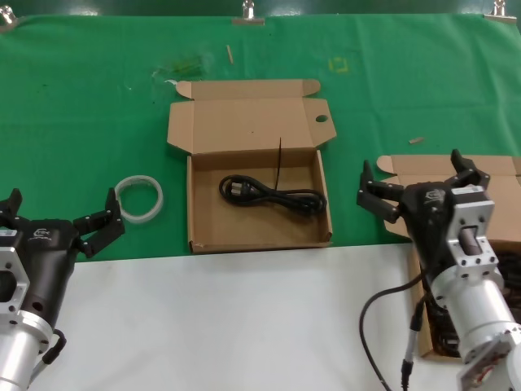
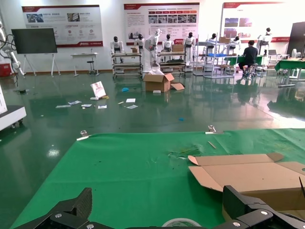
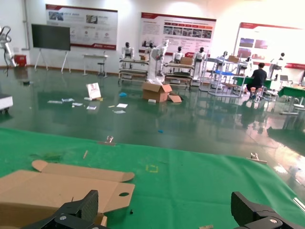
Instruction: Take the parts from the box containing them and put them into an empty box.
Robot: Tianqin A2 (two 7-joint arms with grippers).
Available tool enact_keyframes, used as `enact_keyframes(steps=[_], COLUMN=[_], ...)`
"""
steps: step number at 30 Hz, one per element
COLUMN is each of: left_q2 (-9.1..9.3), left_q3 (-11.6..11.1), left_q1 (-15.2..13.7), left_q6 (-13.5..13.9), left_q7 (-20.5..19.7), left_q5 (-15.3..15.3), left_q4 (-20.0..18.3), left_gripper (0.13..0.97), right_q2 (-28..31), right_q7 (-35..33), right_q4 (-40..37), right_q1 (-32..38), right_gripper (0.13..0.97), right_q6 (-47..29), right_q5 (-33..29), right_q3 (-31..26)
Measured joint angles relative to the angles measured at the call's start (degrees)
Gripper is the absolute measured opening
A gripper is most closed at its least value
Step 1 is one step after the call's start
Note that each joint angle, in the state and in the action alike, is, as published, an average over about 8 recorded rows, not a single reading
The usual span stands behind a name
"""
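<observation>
The holed-lid box (image 1: 259, 126) lies open at the table's centre, and one coiled black cord (image 1: 273, 195) rests inside it. Its lid also shows in the right wrist view (image 3: 57, 188) and the left wrist view (image 2: 248, 174). The plain-lid box (image 1: 501, 191) sits at the right, mostly hidden behind my right arm; dark cords (image 1: 511, 273) show in it at the frame's edge. My right gripper (image 1: 419, 181) (image 3: 164, 212) hovers open and empty above that box's open lid. My left gripper (image 1: 59, 213) (image 2: 159, 210) is open and empty at the near left, beside the white ring.
A white ring (image 1: 140, 198) (image 2: 181, 223) lies on the green cloth (image 1: 81, 106) left of the centre box. A white table edge (image 1: 244, 318) runs along the front. Small scraps lie on the cloth behind the centre box.
</observation>
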Motion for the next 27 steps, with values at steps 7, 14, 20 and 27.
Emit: enact_keyframes(steps=[7,14,20,27], left_q2=[0.00,0.00,0.00,0.00], left_q3=[0.0,0.0,0.0,0.0], left_q1=[0.0,0.0,0.0,0.0], left_q6=[0.0,0.0,0.0,0.0], left_q7=[0.0,0.0,0.0,0.0], left_q5=[0.0,0.0,0.0,0.0], left_q4=[0.0,0.0,0.0,0.0], left_gripper=[0.966,0.966,0.966,0.966], right_q2=[0.0,0.0,0.0,0.0], right_q7=[7.9,14.7,16.0,16.0], right_q4=[1.0,1.9,2.1,2.1], right_q1=[-2.6,-4.8,-5.2,-5.2], right_gripper=[0.966,0.966,0.966,0.966], right_q6=[-3.9,-7.2,-7.8,-7.8], right_q5=[-4.9,-9.2,-10.0,-10.1], right_q3=[4.0,7.5,8.2,8.2])
